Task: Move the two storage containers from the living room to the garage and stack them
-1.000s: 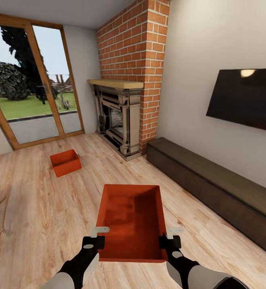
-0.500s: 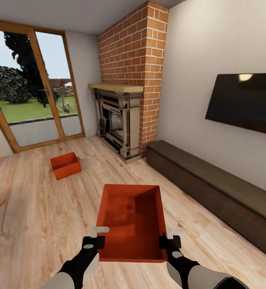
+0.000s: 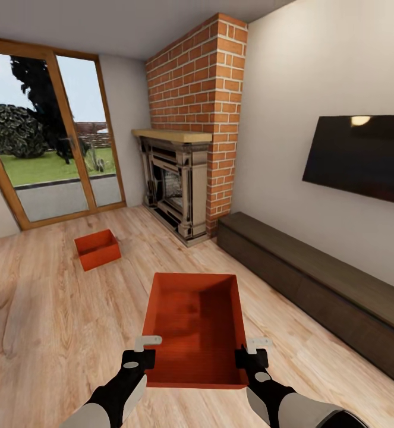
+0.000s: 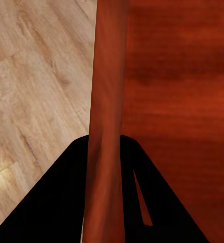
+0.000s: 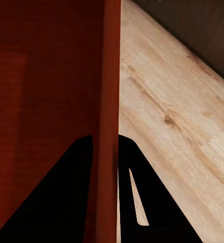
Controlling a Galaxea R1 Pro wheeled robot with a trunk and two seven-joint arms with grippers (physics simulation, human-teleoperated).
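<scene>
The carry step is in hand: the left gripper [image 3: 138, 351] and right gripper [image 3: 251, 352] each seem clamped on a side wall of the open orange-red rectangular thin-walled bin [image 3: 197, 324] at six o'clock; its twin bin [image 3: 97, 249] sits on the light wood-plank floor [image 3: 54, 315] at eight o'clock; next, I judge, comes turning toward the garage.

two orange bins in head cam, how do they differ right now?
The near container is held off the floor, the left gripper and right gripper each clamped on a side wall; the far container sits untouched on the wood floor towards the glass doors. The near container lines up with the view; the far container is turned at an angle. Both are open, empty, orange-red, same shape.
</scene>
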